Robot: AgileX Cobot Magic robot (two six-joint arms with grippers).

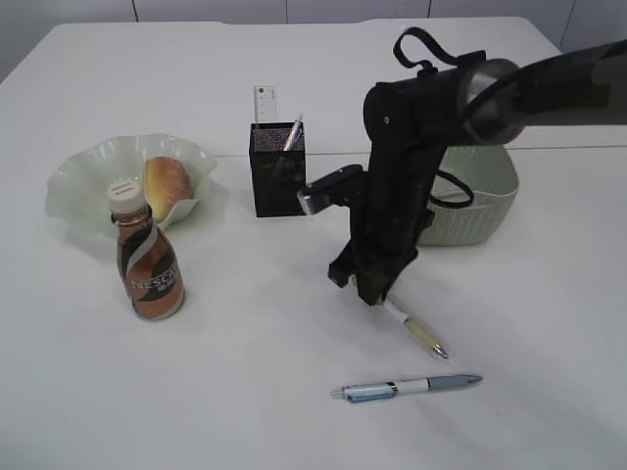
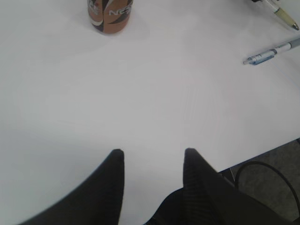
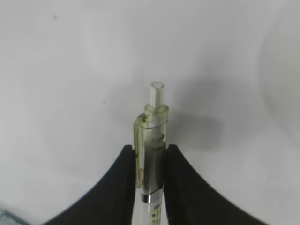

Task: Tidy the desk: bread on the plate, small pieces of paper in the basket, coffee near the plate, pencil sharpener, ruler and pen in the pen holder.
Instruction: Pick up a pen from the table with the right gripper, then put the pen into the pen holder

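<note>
Two pens show on the table [image 1: 245,392]; the right gripper [image 3: 151,154] is clenched on the upper barrel of the yellowish pen [image 1: 421,333], whose tip touches or nearly touches the table; the blue pen [image 1: 407,386] lies flat just in front of it. The left gripper [image 2: 152,157] hovers released over bare table. The holder [image 1: 276,168] stands behind with a ruler [image 1: 265,104] and another pen inside; the bread [image 1: 167,184] sits on the plate [image 1: 78,181]; the coffee [image 1: 147,264] stands just in front of the plate; the basket [image 1: 480,201] is behind the right arm.
</note>
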